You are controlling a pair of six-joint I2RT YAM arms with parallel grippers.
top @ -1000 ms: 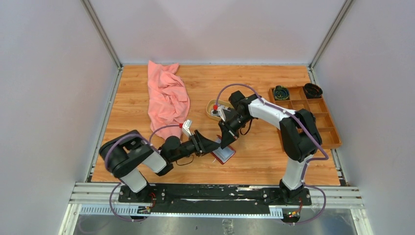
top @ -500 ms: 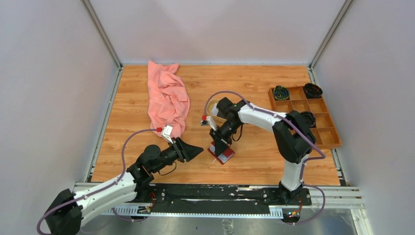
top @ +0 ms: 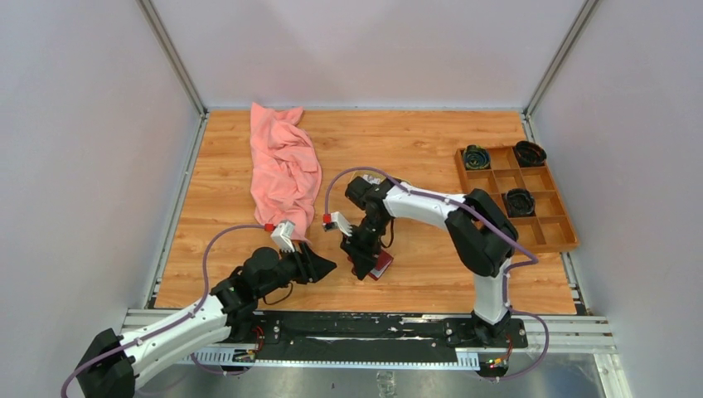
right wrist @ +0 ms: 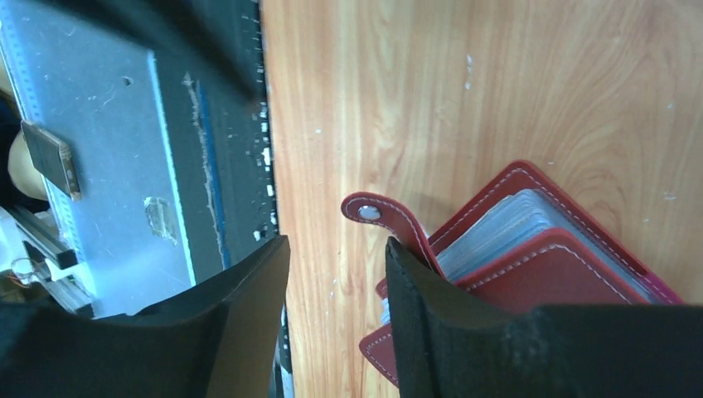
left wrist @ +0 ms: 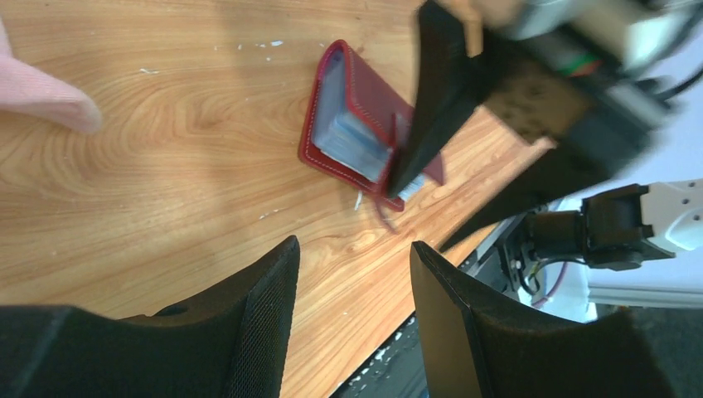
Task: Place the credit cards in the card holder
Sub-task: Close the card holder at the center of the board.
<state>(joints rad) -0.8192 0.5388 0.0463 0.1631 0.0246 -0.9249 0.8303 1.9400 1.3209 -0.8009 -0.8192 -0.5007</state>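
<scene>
Counter [top: 431, 141]: pale wood boards, walled on three sides.
Card holder [left wrist: 356, 124]: dark red with pale stitching, lying on the counter near its front edge, about midway across and partly open.
Sleeves [right wrist: 506, 228]: a stack of clear plastic sleeves shows between the covers; I cannot tell whether cards sit in them.
Strap [right wrist: 369, 213]: a red tab with a pale snap, sticking out toward the front edge.
Right pincer [right wrist: 336, 249]: over the holder's strap end, jaws apart, bare wood between them, gripping nothing; the strap lies just beside one finger.
Left pincer [left wrist: 352, 249]: just left of the holder and apart from it, jaws open and empty.
Pink cloth [top: 284, 170]: crumpled, rear left.
Wooden tray [top: 554, 211]: far right, dark coiled things in three compartments.
</scene>
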